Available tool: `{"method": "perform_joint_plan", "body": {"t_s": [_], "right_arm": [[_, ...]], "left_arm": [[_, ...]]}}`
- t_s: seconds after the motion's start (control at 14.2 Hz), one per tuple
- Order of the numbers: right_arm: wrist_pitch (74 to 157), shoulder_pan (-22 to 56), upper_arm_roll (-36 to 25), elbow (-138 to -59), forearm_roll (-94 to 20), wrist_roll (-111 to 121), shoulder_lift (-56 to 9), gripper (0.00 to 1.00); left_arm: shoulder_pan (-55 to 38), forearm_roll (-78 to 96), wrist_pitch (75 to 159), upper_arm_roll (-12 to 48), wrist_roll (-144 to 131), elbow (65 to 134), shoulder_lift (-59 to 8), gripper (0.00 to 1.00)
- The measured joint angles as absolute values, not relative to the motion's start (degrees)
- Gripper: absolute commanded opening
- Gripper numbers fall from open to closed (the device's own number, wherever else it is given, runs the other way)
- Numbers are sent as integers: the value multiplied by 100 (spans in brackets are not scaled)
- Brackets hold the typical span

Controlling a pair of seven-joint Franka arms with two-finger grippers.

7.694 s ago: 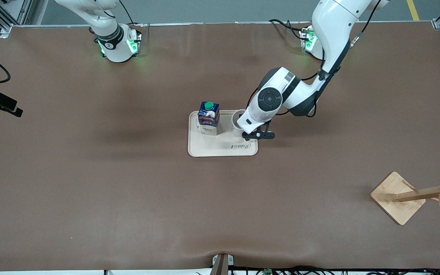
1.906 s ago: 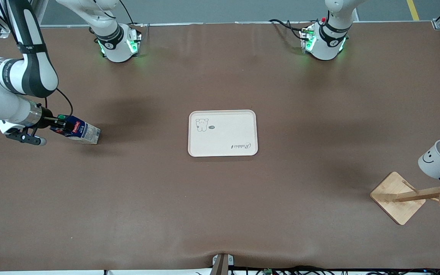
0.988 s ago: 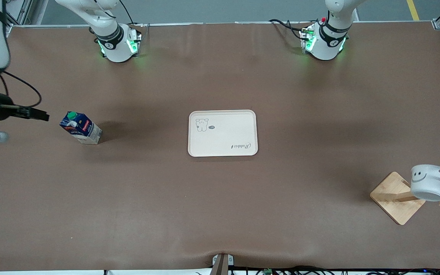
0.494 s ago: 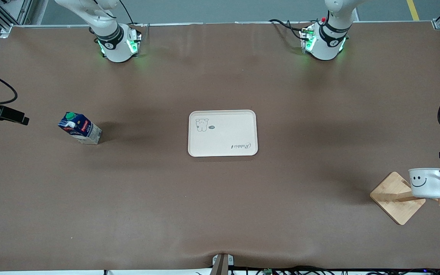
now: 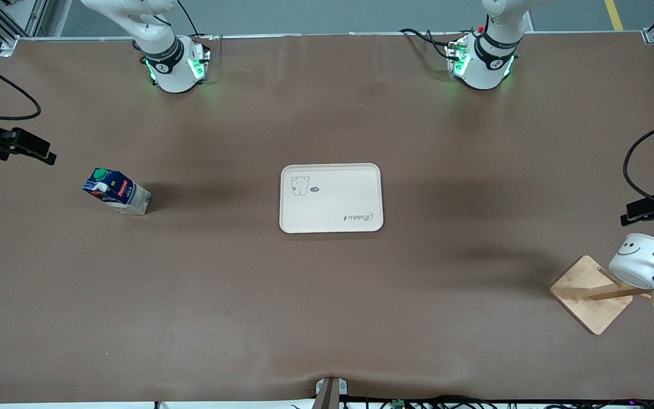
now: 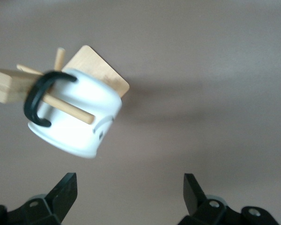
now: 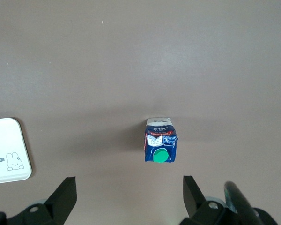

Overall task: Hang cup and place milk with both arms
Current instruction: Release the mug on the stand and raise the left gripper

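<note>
The white smiley cup (image 5: 639,266) hangs by its black handle on a peg of the wooden rack (image 5: 590,295) at the left arm's end of the table. It also shows in the left wrist view (image 6: 79,117), tilted on the peg. My left gripper (image 5: 645,211) is open and empty in the air above the cup (image 6: 130,192). The dark-blue milk (image 5: 116,191) with its green cap stands on the table at the right arm's end. My right gripper (image 5: 32,149) is open and empty, high over the table beside the milk (image 7: 160,146), in the right wrist view (image 7: 130,194).
A cream tray (image 5: 331,210) with a small animal drawing lies at the table's middle, with nothing on it; its corner shows in the right wrist view (image 7: 7,154). The rack's square base (image 6: 100,70) sits near the table's edge.
My left gripper let go and drew up and away. The cup hangs on the peg and has swung to a new tilt. The milk stays where it was set down.
</note>
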State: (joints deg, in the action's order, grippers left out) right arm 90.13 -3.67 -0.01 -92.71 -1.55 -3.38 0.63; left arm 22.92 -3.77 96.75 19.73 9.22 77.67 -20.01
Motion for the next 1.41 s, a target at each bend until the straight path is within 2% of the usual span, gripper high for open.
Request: {"method": "perform_joint_plan", "body": {"t_s": [0.78, 1.06, 1.2, 1.41], "right_arm": [[9223, -390, -42, -9174, -141, -304, 142, 100], [9218, -397, -52, -9054, -108, -299, 153, 100], [9218, -399, -53, -9053, -106, -299, 153, 100], [9218, -402, -58, -9053, -105, -298, 153, 100]], "left_arm": [[2242, -377, 9610, 2099, 468, 7741, -1956, 100], [2166, -377, 9307, 2232, 466, 7660, -1554, 100], [1734, -377, 8864, 1959, 453, 7660, -1203, 100], [745, -360, 8669, 1038, 449, 7693, -964, 100]]}}
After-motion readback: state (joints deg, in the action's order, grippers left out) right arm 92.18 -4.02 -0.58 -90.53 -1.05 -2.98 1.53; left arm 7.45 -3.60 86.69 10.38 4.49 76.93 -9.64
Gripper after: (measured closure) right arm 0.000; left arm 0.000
